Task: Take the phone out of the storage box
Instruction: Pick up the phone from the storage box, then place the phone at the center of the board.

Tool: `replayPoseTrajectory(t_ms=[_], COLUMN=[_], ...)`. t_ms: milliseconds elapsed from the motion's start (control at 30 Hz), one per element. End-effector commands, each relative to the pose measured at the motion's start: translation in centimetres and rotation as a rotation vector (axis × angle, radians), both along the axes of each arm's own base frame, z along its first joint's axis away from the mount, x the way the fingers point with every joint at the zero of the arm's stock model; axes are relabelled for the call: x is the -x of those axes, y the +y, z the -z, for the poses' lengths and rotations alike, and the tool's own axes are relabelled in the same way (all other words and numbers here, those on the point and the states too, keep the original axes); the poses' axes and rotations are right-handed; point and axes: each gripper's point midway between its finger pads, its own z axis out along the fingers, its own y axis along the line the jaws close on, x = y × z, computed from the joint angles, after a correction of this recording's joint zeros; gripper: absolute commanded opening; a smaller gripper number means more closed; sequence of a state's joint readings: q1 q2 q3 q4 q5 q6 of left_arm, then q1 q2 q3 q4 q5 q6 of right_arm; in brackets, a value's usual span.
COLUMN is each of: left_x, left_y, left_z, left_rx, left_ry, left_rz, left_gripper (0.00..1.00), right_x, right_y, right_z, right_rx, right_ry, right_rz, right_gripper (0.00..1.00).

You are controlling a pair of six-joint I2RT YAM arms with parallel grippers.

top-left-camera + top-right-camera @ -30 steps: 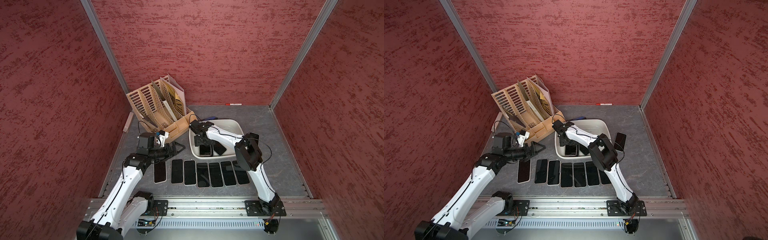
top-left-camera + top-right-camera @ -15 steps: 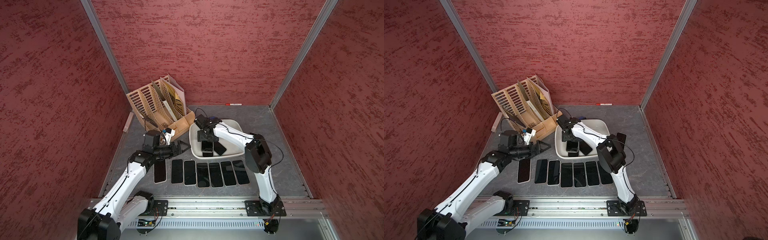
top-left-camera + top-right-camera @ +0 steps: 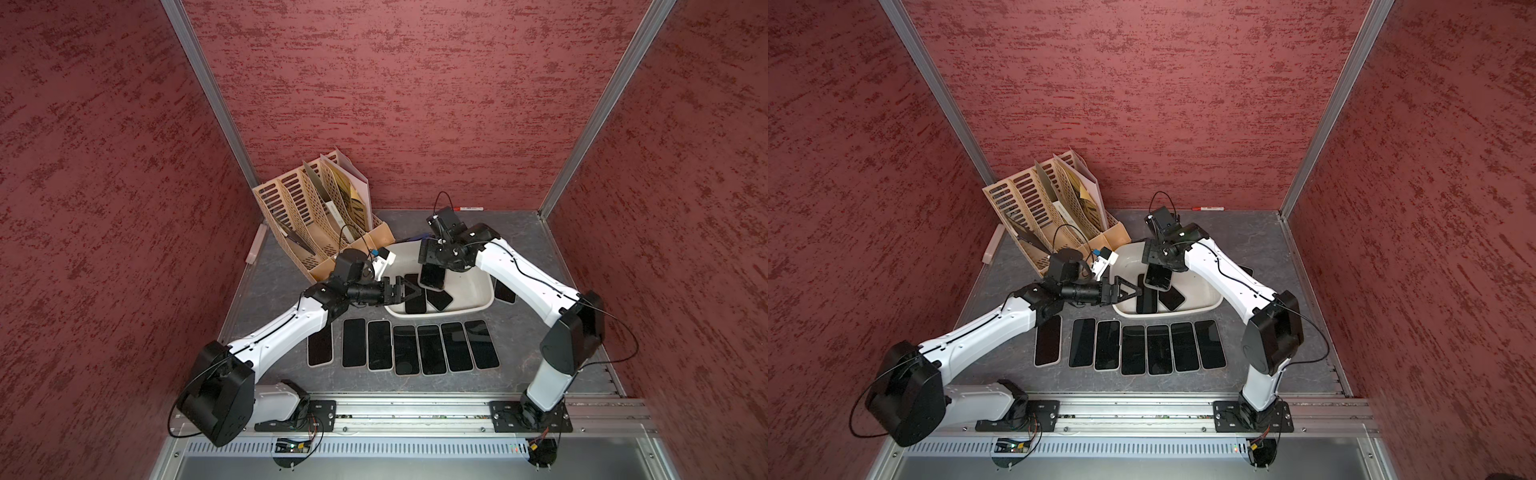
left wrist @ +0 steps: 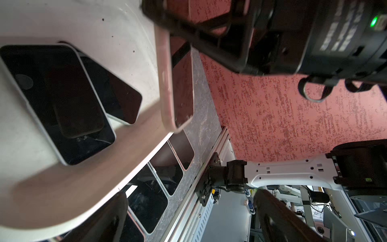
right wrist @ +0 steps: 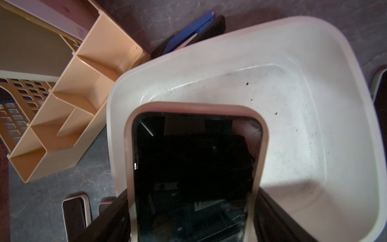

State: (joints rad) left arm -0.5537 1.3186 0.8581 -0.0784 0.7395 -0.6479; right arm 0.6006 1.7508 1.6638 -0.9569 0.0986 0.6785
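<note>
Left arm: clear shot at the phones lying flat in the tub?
Probably yes. The left gripper is open at the tub rim, beside the flat phones. The phone held by the right gripper hangs close above them and may crowd it.

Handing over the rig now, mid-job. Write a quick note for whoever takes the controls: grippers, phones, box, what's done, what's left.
Right gripper: shut on a light-cased phone, held up over the storage box.
Left gripper: open, empty, reaching in over the box's edge on its own side.
In the box: two phones lie on its floor.
Done: a row of seven phones lies on the table in front of the box.
Left: carry the held phone out and set it down; probably the two in the box after that.
</note>
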Motion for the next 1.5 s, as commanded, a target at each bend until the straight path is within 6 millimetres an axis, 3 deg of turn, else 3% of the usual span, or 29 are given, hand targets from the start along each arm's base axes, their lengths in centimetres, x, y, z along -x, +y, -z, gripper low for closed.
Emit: replayPoseTrajectory(t_ms=[0,267,433,567,800,933,1267,1467], left_x=[-1.2,-1.4,-1.3,-0.7,0.4,0.3,0.1,-0.4], left_y=[-1.2,-2.6,-2.8,-2.1,0.6,2.4,6.2,8.2], left_z=[-1.8,-0.6,-1.2,-2.1,-2.4,-2.6,-3.2,-2.6], left_rx=[0.04,-0.009,-0.001,0.014,0.035,0.048,0.071,0.046], left_ry=[-0.053,-0.03,-0.039,-0.077,-0.13,-0.154,-0.227,-0.22], left_rz=[-0.009,0.009,0.02,0.026,0.005,-0.025,-0.096,-0.149], left_gripper=[0.96,0.89,0.91,0.93,0.97,0.97,1.0,1.0], right_x=[1.4,3.2,3.7,3.9,4.9,5.3,5.0,4.6], right_y=[1.2,0.9,-1.1,-5.7,-16.4,-20.9,-28.0,-31.0], right_z=[-2.1,-3.3,-3.4,-2.6,-2.6,-2.2,0.4,2.6], right_rx=[-0.117,-0.182,-0.127,-0.077,0.0,0.007,0.104,0.154], right_ry=[-0.003,-0.007,-0.018,0.009,0.009,0.02,0.055,0.085], right_rz=[-0.022,-0.017,0.004,0.063,0.235,0.322,0.463,0.525], right_gripper=[0.73,0.72,0.72,0.73,0.73,0.73,0.74,0.74])
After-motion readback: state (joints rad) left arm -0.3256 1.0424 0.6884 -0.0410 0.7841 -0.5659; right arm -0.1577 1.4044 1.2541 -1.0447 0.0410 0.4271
